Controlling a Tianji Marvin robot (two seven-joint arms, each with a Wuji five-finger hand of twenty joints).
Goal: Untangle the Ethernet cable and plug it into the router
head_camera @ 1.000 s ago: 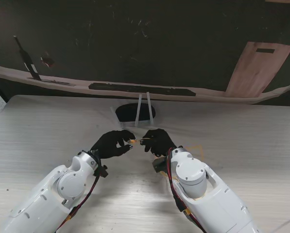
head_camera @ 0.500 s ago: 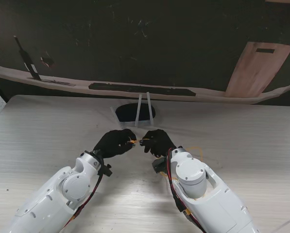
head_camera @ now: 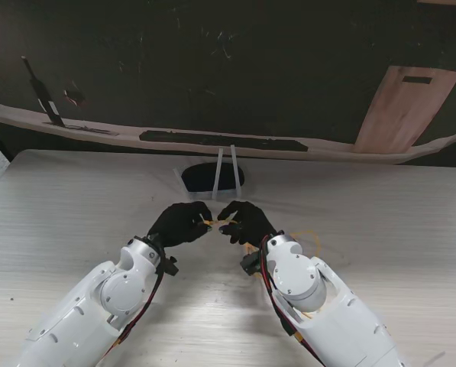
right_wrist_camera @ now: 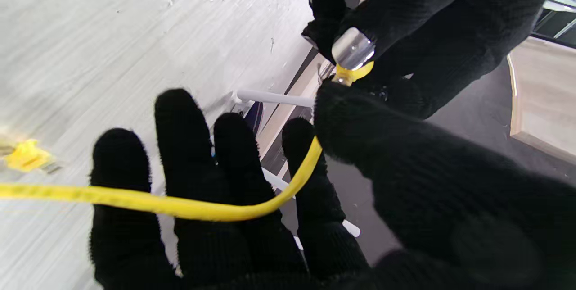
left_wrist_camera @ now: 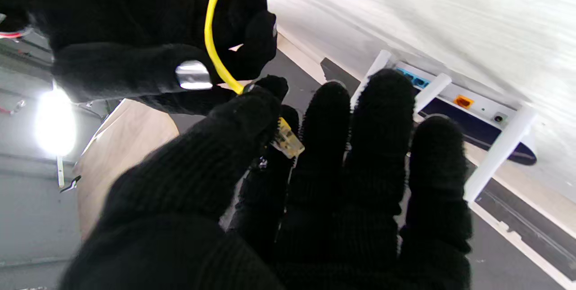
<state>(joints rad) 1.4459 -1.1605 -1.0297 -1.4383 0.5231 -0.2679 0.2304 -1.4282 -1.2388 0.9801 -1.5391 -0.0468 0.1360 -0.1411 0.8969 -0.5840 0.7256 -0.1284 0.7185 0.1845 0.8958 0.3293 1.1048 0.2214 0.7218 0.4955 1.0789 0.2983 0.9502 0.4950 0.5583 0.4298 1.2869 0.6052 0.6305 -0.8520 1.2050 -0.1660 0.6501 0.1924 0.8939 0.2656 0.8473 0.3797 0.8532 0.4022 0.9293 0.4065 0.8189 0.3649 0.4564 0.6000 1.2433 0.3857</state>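
Note:
The yellow Ethernet cable runs in a short span between my two black-gloved hands, held above the table. My left hand pinches the clear plug between thumb and forefinger. The right hand is opening a little farther along, the cable loose between its thumb and fingers. The rest of the cable loops on the table beside my right arm, and its other plug lies there. The dark router with three white antennas sits just beyond both hands; its blue and orange ports face me.
A long black bar lies along the ledge past the table's far edge. A wooden board leans at the far right, and a black tool stands at the far left. White tabletop stretches to both sides.
Both hands have drawn closer together and slightly toward the router. The yellow cable between them shows more clearly now, and the left forearm has swung inward.

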